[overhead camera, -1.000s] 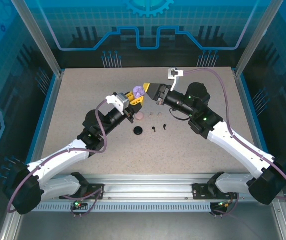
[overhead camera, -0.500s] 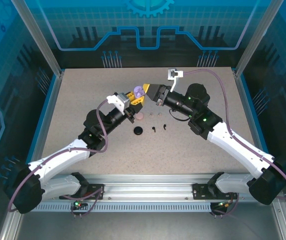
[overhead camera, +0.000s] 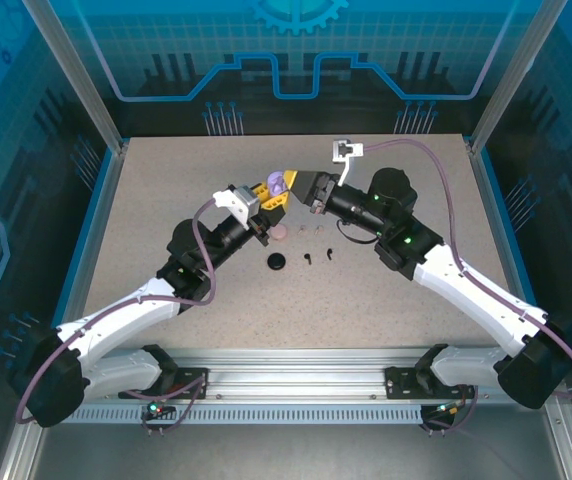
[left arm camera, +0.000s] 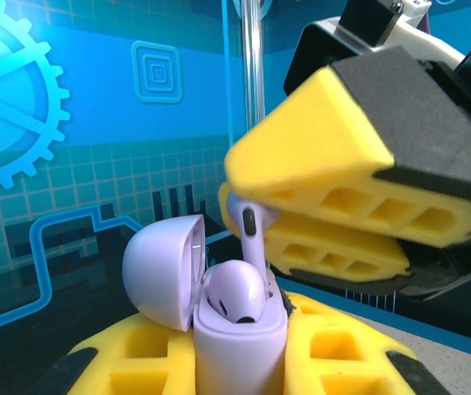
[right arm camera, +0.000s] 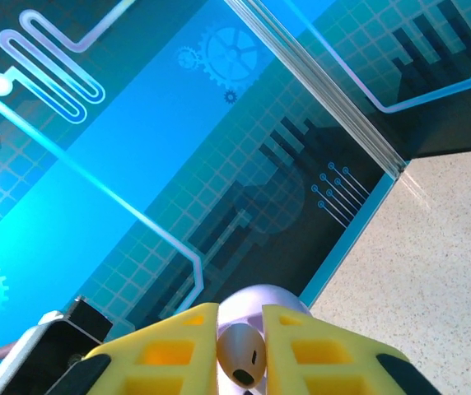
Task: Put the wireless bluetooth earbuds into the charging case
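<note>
Seen from above, the left gripper is clamped on the open lilac charging case, and the right gripper meets it above the table. A pink case, a black case and black earbuds lie just nearer the bases. The left wrist view adds one lilac earbud seated in the case, and a second earbud pinched upright over it in the right gripper's yellow fingers. The right wrist view shows that earbud from behind, with the lid beyond it.

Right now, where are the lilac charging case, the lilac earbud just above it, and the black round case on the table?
lilac charging case (left arm camera: 240, 350): left wrist view, front of its body.
lilac earbud (left arm camera: 254, 243): left wrist view, its stem.
black round case (overhead camera: 277, 262): top external view, its middle.
</note>
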Controlling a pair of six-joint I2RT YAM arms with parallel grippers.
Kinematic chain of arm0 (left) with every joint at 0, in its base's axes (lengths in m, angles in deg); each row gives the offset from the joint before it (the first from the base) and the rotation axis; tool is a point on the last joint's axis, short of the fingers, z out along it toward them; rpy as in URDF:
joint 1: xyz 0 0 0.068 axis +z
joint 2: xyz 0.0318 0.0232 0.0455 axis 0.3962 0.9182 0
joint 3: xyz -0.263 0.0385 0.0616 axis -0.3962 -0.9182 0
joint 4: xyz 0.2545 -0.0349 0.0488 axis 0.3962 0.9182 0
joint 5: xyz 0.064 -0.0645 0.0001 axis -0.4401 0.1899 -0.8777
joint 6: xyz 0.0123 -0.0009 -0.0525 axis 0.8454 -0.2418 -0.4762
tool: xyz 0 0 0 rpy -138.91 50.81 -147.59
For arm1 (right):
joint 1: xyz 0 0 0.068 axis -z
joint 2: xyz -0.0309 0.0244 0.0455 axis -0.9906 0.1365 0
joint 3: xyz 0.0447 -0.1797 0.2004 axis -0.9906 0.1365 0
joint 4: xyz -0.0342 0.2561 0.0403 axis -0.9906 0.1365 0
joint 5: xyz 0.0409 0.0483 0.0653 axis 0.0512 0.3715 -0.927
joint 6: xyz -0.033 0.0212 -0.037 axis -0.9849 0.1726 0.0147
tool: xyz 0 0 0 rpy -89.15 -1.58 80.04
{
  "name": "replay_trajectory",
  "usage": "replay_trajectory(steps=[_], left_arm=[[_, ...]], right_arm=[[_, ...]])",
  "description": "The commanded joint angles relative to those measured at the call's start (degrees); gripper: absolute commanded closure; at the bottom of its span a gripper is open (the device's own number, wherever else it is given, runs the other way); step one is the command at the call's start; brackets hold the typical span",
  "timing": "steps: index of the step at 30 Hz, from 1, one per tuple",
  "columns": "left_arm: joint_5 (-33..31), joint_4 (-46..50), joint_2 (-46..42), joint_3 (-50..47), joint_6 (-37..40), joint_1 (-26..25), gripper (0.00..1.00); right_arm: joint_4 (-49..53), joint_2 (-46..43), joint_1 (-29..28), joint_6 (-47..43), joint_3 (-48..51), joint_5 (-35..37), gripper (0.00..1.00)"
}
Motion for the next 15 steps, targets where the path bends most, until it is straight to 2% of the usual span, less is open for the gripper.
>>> replay_trajectory(steps=[1,8,13,15], left_arm=[[0.7,-2.4,-0.1,2.3,-0.9,-0.3,1.0],[0.7,-2.3,-0.1,2.4,-0.9,-0.4,1.0],[0.8,-2.1,0.1,2.5,-1.2,-0.4,1.0],[0.8,-2.1,0.1,2.3,-1.4,-0.4,1.0]], right_arm=[[2.6,0.7,-1.3,-2.2,0.1,1.4,0.81],[5.6,0.7,-1.5,-4.1,0.2,3.3,0.8],[7.3,0.9,-1.6,-4.6,-0.8,4.3,0.66],[7.8,0.9,-1.5,-5.0,-1.6,4.6,0.63]])
